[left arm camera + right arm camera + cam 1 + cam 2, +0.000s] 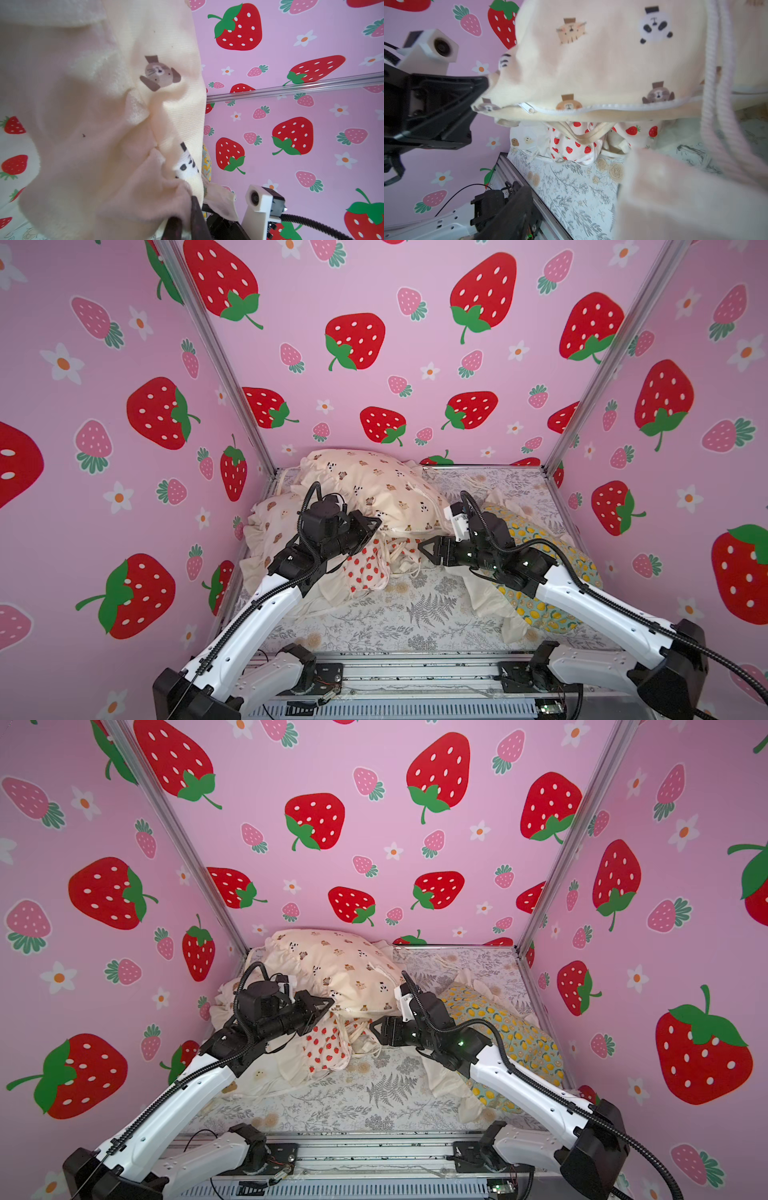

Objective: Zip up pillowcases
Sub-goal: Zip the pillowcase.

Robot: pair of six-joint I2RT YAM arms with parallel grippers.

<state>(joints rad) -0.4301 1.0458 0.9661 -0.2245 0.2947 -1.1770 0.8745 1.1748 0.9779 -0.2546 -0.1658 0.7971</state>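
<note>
The cream pillowcase [374,485] [345,965] printed with small bears and pandas lies at the back left, stuffed. My left gripper [376,524] [187,209] is shut on its front corner fabric. In the right wrist view its white zipper slider [527,108] sits close to that held corner, and the teeth beyond it look joined. My right gripper [424,549] [571,193] stands open just in front of this seam, with nothing held between its fingers. One finger is hidden by cream fabric. The strawberry pillowcase [365,568] lies crumpled beneath.
A lemon-print pillowcase [552,572] lies under my right arm at the right. A white pillowcase [270,526] with brown bear faces is bunched at the left wall. A grey fern-print sheet [415,614] covers the floor. Strawberry-patterned walls close three sides.
</note>
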